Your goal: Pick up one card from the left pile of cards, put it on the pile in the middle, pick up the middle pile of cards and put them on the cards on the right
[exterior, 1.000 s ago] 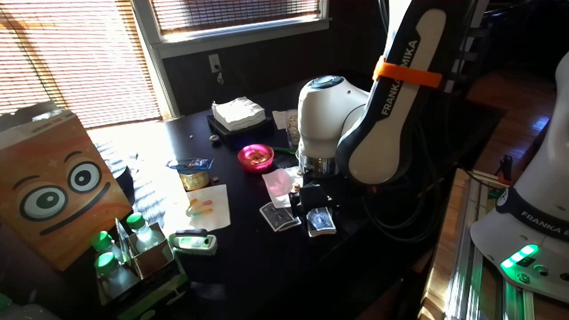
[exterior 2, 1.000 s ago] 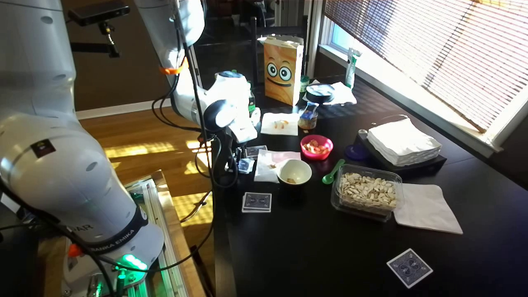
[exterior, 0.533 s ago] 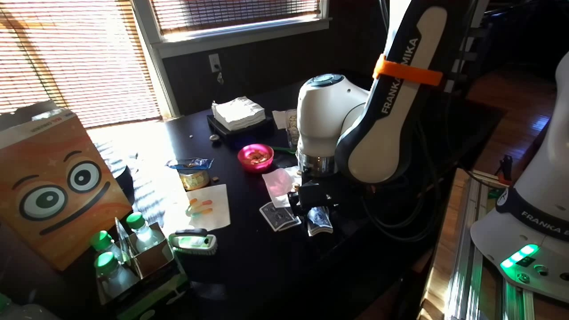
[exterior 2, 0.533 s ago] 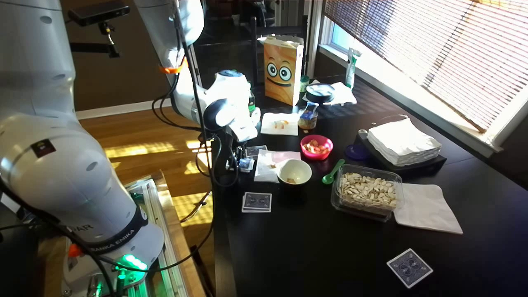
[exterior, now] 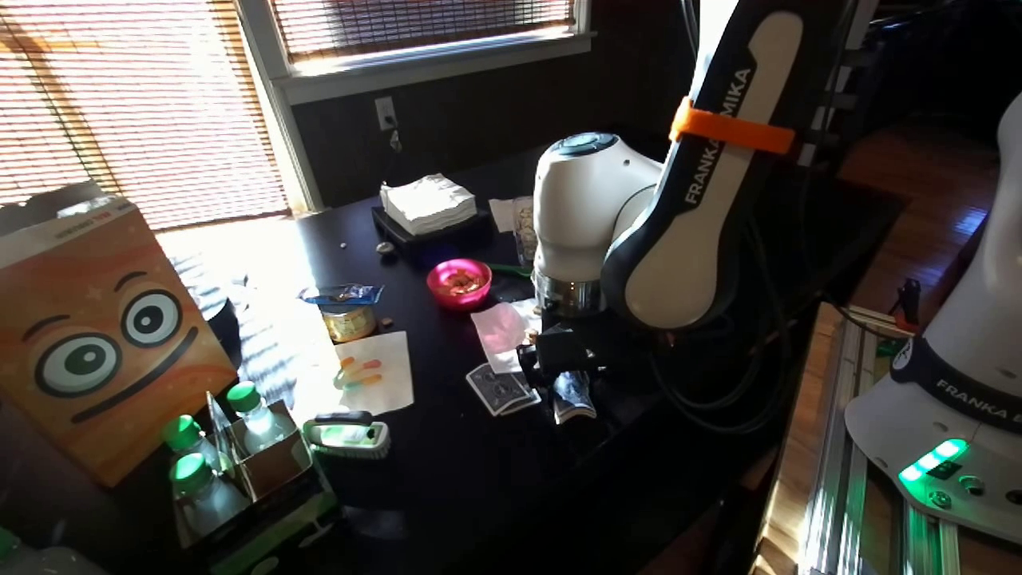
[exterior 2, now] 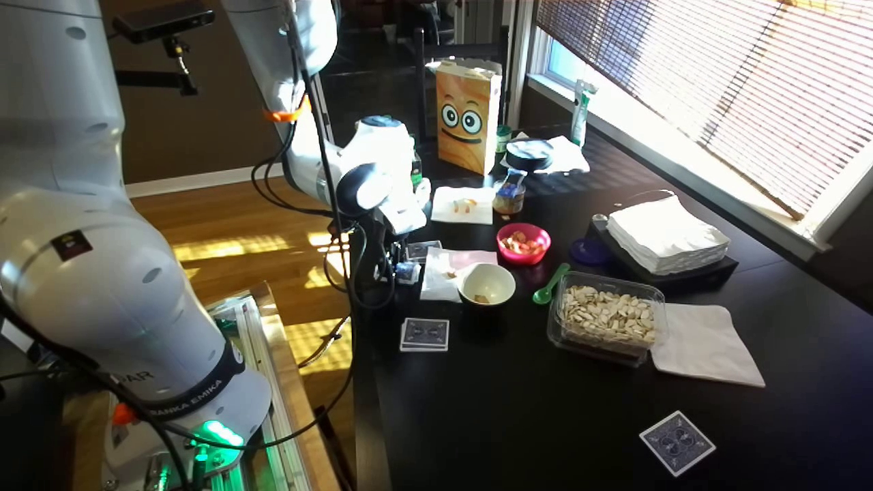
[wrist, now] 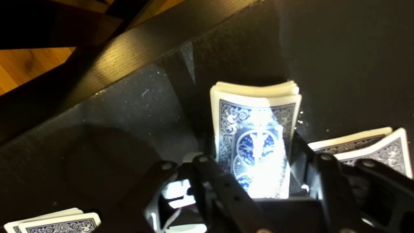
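Blue-backed playing cards lie in piles on a dark table. My gripper (wrist: 254, 145) has a finger on each side of the middle pile (wrist: 242, 123) and is shut on it; the pile is squeezed into a bow. In the exterior views the gripper (exterior: 564, 382) (exterior 2: 394, 264) is low at the table, partly hiding this pile (exterior: 573, 401) (exterior 2: 408, 273). A spread pile, the left one, lies beside it (exterior: 499, 388) (exterior 2: 423, 249), also at right in the wrist view (wrist: 385, 155). The right pile (exterior 2: 425, 334) shows at lower left in the wrist view (wrist: 61, 223).
A napkin (exterior 2: 440, 279), a white bowl (exterior 2: 486, 283) and a pink bowl (exterior 2: 523, 243) stand close to the gripper. A box of seeds (exterior 2: 607, 317), a green spoon (exterior 2: 551, 284) and a single card (exterior 2: 677, 443) lie farther off. The table edge (wrist: 136, 45) is near.
The fingers have closed on the middle pile, which was flat and now bows between them. The gripper has shifted only slightly. The other piles have not moved.
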`<state>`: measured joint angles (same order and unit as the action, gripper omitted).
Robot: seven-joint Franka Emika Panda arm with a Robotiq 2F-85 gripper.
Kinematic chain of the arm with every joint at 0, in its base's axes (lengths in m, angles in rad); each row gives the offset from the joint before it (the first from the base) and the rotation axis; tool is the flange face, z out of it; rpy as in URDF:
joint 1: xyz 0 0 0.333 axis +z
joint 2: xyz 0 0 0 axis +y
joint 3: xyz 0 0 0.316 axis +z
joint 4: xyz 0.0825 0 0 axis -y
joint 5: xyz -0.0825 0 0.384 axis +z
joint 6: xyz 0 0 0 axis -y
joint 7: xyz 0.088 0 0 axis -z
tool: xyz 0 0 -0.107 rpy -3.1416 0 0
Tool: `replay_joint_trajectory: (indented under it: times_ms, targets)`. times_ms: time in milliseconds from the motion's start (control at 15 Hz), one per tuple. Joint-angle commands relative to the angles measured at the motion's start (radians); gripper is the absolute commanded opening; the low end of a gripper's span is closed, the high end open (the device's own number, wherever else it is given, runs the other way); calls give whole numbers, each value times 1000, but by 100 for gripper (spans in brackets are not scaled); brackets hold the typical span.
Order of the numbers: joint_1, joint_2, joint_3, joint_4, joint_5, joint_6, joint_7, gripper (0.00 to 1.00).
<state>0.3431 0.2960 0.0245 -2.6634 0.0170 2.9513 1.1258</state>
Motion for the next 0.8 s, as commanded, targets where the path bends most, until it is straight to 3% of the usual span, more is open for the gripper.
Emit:
replay_joint_trajectory:
  times_ms: [0, 333, 533, 733]
  targets:
    - [3, 8, -3, -3, 18, 5, -22, 58]
    - [10, 3, -10, -7, 12, 4, -17, 60]
    - [15, 0, -15, -7, 7, 1, -14, 52]
    - [20, -8, -21, -10, 2, -1, -10, 52]
